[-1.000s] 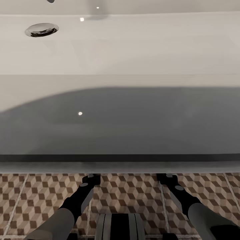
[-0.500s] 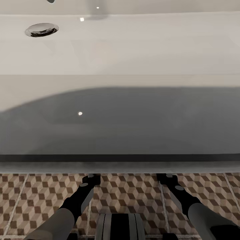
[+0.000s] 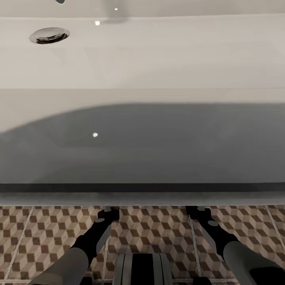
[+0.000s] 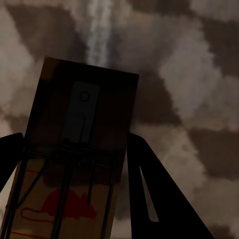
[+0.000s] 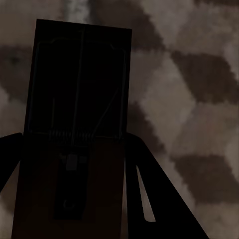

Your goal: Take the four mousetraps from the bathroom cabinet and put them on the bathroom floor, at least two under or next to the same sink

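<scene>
We hold a mousetrap (image 4: 74, 149) clamped in the left end effector (image 4: 69, 164) and another mousetrap (image 5: 74, 134) in the right end effector (image 5: 69, 169), both low over the bathroom floor (image 4: 199, 89) beneath the sink (image 3: 158, 55). They look light, stiff and thin, best gripped by the long edges, clear of the spring wire. We read no writing, only a red mouse mark.

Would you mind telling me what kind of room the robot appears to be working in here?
Most likely a bathroom: a wide white rectangular basin with a round chrome drain sits above floor tiles with a brown, beige and cream cube pattern.
</scene>
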### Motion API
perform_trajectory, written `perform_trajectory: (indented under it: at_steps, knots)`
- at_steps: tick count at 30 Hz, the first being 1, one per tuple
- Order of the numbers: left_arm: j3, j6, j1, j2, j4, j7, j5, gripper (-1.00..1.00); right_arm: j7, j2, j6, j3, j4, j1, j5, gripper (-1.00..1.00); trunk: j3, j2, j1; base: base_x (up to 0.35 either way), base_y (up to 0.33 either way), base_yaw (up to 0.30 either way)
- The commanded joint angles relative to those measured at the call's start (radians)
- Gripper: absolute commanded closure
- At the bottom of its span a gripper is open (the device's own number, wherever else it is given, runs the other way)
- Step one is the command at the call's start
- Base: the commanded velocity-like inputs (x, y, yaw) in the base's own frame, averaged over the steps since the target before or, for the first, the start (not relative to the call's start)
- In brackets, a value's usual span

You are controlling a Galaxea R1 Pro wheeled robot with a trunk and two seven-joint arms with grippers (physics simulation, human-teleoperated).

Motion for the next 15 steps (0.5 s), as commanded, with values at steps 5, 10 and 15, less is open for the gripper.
perform_trajectory:
  at_steps: [5, 10, 15]
  knots:
    - [-0.007, 0.002, 0.0, 0.001, 0.012, 0.009, 0.007, 1.0, -0.002, -0.001, -0.004, 0.009, 0.002, 0.0, -0.013, 1.0, -0.001, 0.0, 0.0, 0.0, 0.0, 0.0]
    - [-0.006, -0.01, 0.0, 0.001, 0.015, 0.009, 0.007, 1.0, -0.002, -0.001, -0.004, 0.01, 0.002, 0.0, -0.013, 1.0, -0.001, 0.0, 0.0, 0.0, 0.0, 0.0]
    - [-0.008, -0.025, 0.0, 0.002, 0.016, 0.009, 0.007, 1.0, -0.002, -0.001, -0.004, 0.01, 0.002, 0.0, -0.013, 1.0, -0.001, 0.0, 0.0, 0.0, 0.0, 0.0]
